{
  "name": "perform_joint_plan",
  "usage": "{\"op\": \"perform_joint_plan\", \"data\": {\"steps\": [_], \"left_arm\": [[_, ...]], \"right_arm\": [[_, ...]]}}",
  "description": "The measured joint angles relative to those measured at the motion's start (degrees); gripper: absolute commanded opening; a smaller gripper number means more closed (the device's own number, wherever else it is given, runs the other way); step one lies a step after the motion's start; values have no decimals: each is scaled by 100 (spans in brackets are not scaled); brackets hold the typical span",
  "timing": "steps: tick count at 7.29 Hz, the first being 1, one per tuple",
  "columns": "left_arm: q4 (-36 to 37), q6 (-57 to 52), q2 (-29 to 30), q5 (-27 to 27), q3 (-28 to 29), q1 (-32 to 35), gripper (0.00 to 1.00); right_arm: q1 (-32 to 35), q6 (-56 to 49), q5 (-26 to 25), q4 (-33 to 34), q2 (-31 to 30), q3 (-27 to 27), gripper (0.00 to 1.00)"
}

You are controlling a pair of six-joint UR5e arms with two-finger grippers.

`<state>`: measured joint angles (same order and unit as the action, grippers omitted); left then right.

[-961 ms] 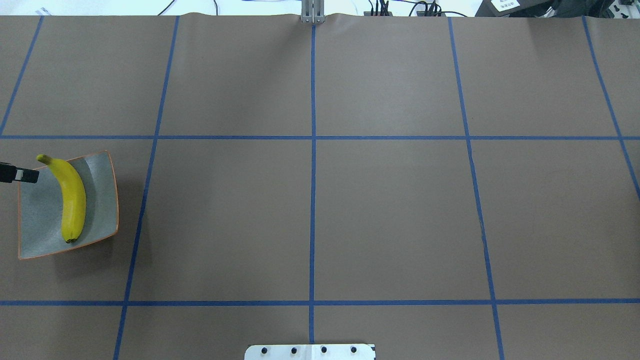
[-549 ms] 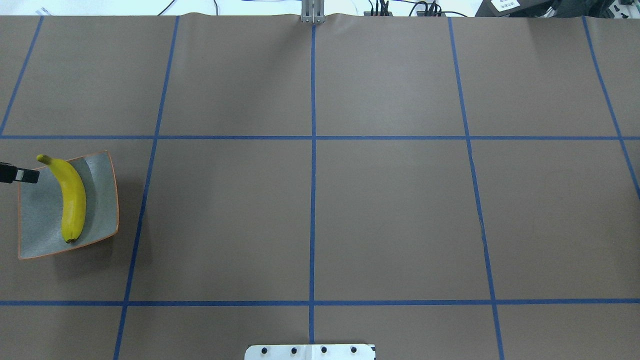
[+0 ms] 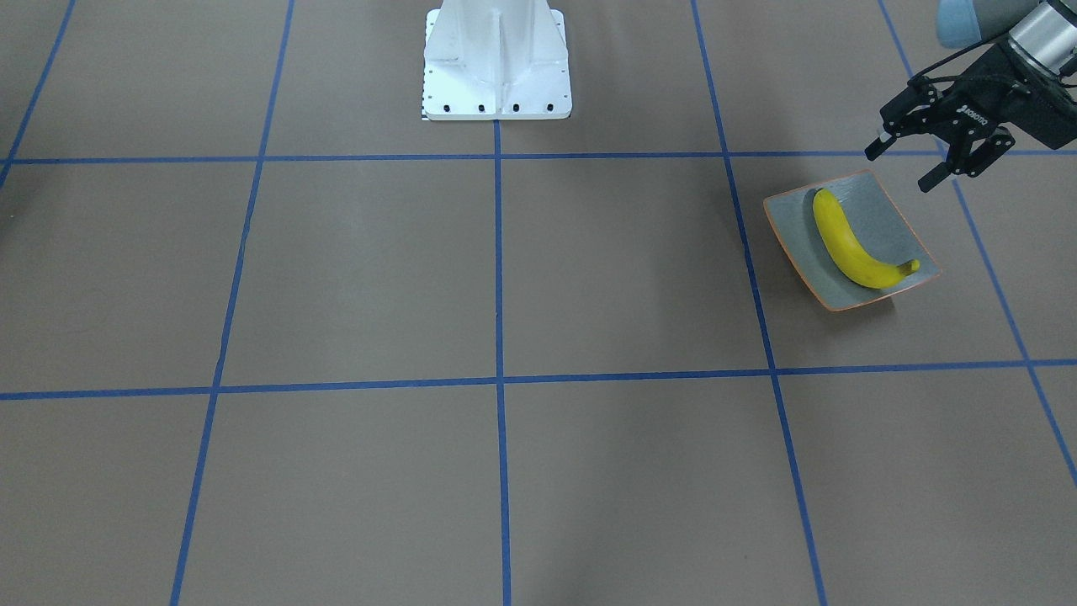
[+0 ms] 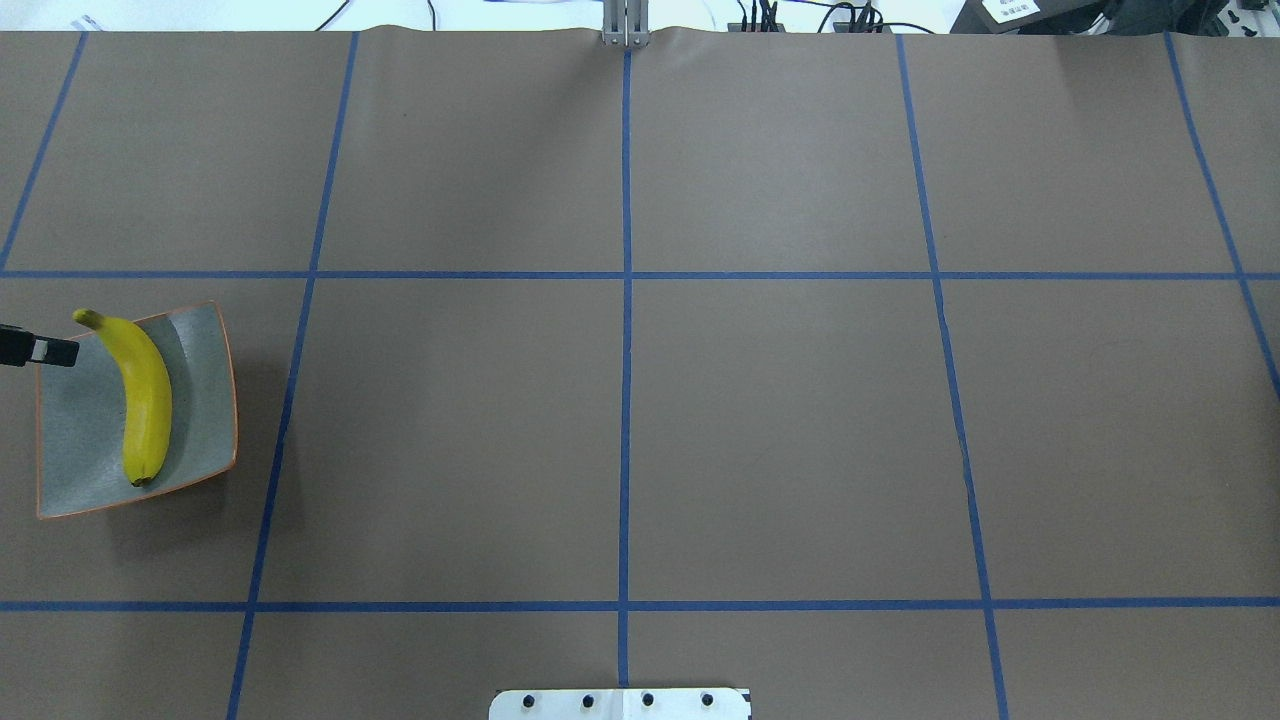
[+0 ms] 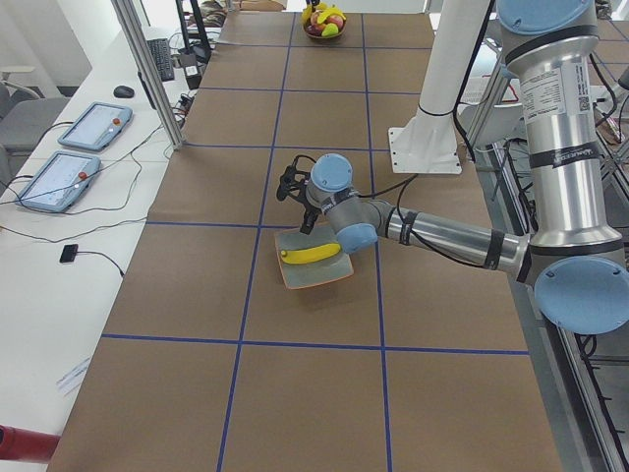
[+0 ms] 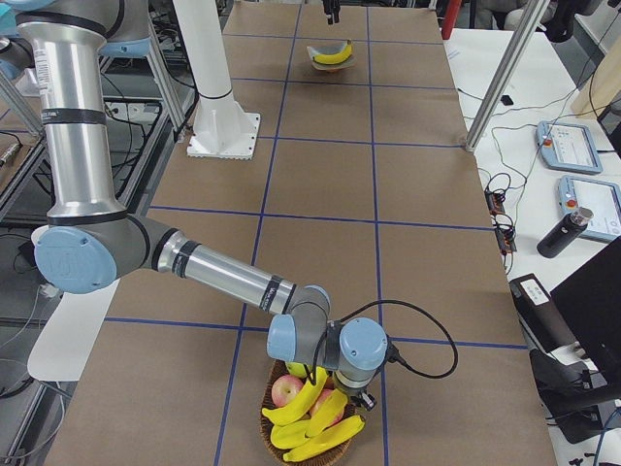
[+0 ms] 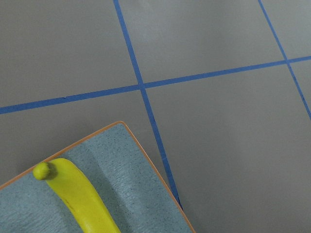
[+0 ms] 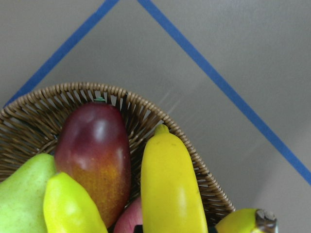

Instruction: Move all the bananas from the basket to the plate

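Done so far: one banana (image 3: 850, 240) on plate (image 3: 883, 219), at left end of surface (image 4: 780, 430). To do: about three bananas (image 6: 310, 413) in basket (image 8: 204, 170) at right end, among other fruit. Left jaws open, empty, beside plate corner. Right jaws low over basket; closed, most likely on something. Brown surface, gridded with blue tape (image 4: 626, 400). Tablets (image 5: 93, 125) on side bench.

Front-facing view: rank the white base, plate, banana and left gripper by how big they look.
1. white base, cropped, barely above
2. plate
3. banana
Unranked: left gripper, raised nearer the camera and cropped.
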<state>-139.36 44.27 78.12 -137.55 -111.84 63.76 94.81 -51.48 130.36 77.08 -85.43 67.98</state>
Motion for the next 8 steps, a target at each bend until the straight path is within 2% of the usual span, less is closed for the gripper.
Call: {"op": "perform_joint_plan", "data": {"steps": [2, 3, 5, 8], "left_arm": [[-1, 8, -5, 0, 3, 1, 100], [2, 33, -1, 0, 3, 0, 100], [10, 93, 61, 0, 23, -3, 100], [22, 140, 126, 10, 36, -3, 100]], "right_arm": [[102, 263, 8, 911, 311, 592, 0], [122, 717, 15, 1225, 419, 979, 0], [-11, 2181, 137, 1393, 593, 1640, 0], [-707, 4879, 295, 1358, 952, 2505, 0]]}}
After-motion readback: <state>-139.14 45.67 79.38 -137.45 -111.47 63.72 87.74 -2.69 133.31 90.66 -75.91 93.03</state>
